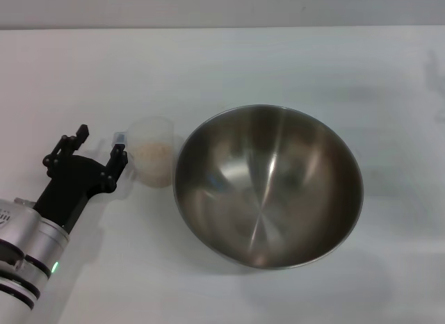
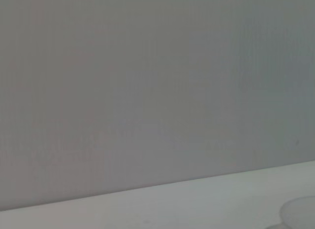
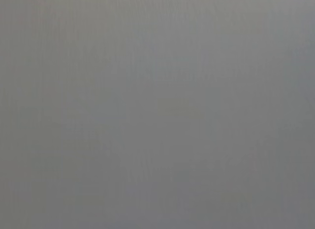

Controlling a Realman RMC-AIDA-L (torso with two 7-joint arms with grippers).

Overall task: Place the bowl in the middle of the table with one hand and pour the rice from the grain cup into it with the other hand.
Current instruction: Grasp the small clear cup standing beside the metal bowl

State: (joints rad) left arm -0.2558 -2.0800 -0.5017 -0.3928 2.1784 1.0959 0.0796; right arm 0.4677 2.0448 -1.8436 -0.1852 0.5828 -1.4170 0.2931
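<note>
A large shiny steel bowl stands on the white table, a little right of centre, with nothing in it. Just to its left stands the small clear grain cup, upright and holding pale rice. My left gripper is open right beside the cup's left side, one fingertip close to the cup's handle, the other farther left. The cup's rim shows faintly at the edge of the left wrist view. My right gripper is out of view.
The table's far edge meets a grey wall at the back. The right wrist view shows only flat grey.
</note>
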